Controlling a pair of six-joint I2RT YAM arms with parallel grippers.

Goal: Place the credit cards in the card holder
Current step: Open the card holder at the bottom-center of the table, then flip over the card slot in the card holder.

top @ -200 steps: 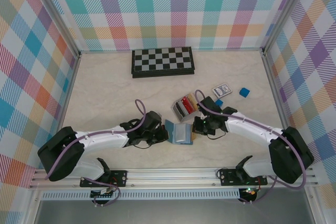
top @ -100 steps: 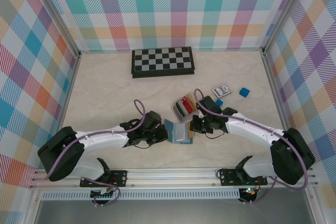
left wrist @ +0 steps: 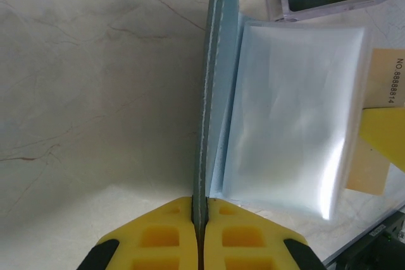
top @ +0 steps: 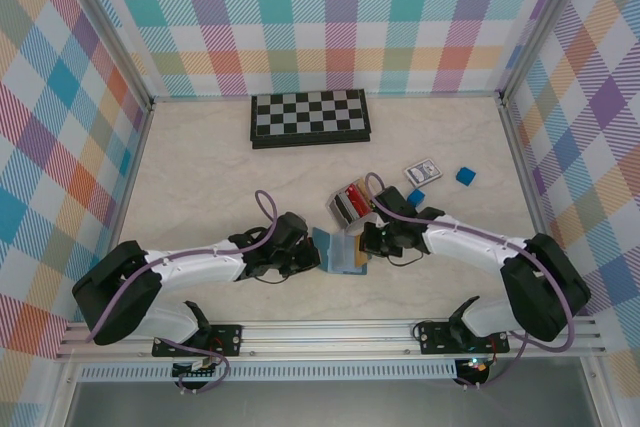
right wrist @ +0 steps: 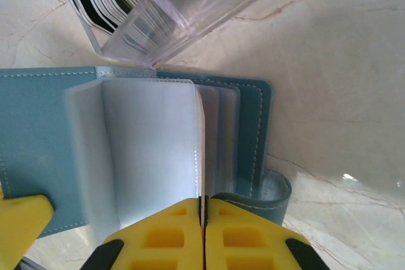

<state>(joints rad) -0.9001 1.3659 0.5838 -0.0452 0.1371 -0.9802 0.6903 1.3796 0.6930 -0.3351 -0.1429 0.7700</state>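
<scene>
Left pincer (left wrist: 199,210): clenched on the teal cover of the card holder, pinching its near edge. That cover stands upright on edge.
Right pincer (right wrist: 204,210): clenched on a thin card seen edge-on, which runs up in among the holder's pockets.
Card holder (top: 338,253): close to the near edge of the tabletop (top: 200,187), about midway between the left and right edges, between the two pincers. It is open like a book, one cover raised, with the pockets fanned out.
Pocket (left wrist: 291,112): frosted plastic sleeve lying open just beside the raised cover.
Tan credit card (left wrist: 385,77): has a printed number and sits at the pocket's open edge. A yellow finger (left wrist: 386,137) of the right pincer lies across it.
Clear box (top: 345,209): just beyond the holder toward the far edge, tilted, its corner right at the holder.
Credit cards (top: 354,195): standing on edge inside the clear box, red ones visible from above.
Blue blocks: one (top: 417,195) just right of the box, the other (top: 465,176) nearer the right edge.
Patterned card (top: 422,171): dark with a white edge, flat on the tabletop between the two blocks.
Chessboard (top: 310,117): flat along the far edge, roughly centred.
</scene>
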